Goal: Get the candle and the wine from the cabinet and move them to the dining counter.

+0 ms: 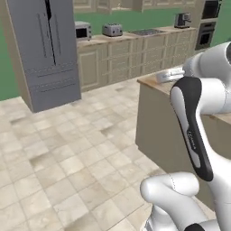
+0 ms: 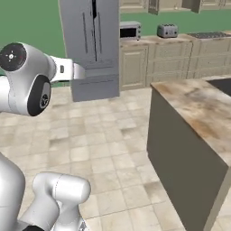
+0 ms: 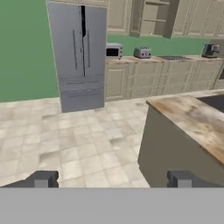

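My gripper (image 3: 112, 180) is open with nothing between its fingertips (image 3: 41, 179), held high over the tiled floor and looking across the room. The cabinet (image 3: 153, 18) hangs far off on the back wall. Its doors stand open and its beige shelf shows bare from this distance. The candle and the wine are out of view. To my right is the dining counter (image 3: 192, 118), an island with a beige-brown marbled top (image 2: 194, 103) and a dark sink (image 2: 223, 84) at its far end. The island's corner also sits behind my arm (image 1: 151, 82).
A tall grey fridge (image 3: 81, 57) stands left of the back worktop, which carries a microwave (image 3: 113, 51), a toaster (image 3: 142, 53) and a coffee machine (image 3: 212, 50). A wall oven (image 1: 205, 34) is at the far right. Open tiled floor (image 1: 67, 153) lies between me and the fridge.
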Tool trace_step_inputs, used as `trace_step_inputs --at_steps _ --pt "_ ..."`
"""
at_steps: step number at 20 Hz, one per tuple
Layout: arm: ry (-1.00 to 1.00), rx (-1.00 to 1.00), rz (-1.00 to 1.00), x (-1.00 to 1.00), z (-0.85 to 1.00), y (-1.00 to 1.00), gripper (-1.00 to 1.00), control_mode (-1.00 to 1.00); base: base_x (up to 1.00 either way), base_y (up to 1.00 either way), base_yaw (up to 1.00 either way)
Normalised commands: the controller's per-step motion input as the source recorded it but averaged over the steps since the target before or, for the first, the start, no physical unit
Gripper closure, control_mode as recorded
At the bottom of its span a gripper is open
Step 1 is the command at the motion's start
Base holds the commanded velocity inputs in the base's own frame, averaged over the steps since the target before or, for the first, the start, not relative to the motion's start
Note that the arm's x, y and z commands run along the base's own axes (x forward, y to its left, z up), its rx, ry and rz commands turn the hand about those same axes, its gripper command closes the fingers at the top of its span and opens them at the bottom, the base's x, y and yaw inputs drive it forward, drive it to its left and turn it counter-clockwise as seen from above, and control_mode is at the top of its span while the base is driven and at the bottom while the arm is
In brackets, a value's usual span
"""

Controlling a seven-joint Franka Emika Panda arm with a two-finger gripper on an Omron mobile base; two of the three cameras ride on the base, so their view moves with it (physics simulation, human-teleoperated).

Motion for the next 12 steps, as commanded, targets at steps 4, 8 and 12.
trace_step_inputs --at_steps 4,8,12 --pt "0.0 0.0 0.0 0.0 0.0 0.0 -1.0 1.0 0.96 1.0 -0.48" --pt "0.0 0.0 0.0 0.0 0.0 0.0 -1.0 1.0 0.92 1.0 -0.5" --pt "0.0 0.0 0.0 0.0 0.0 0.0 -1.0 1.0 0.82 1.0 -0.44"
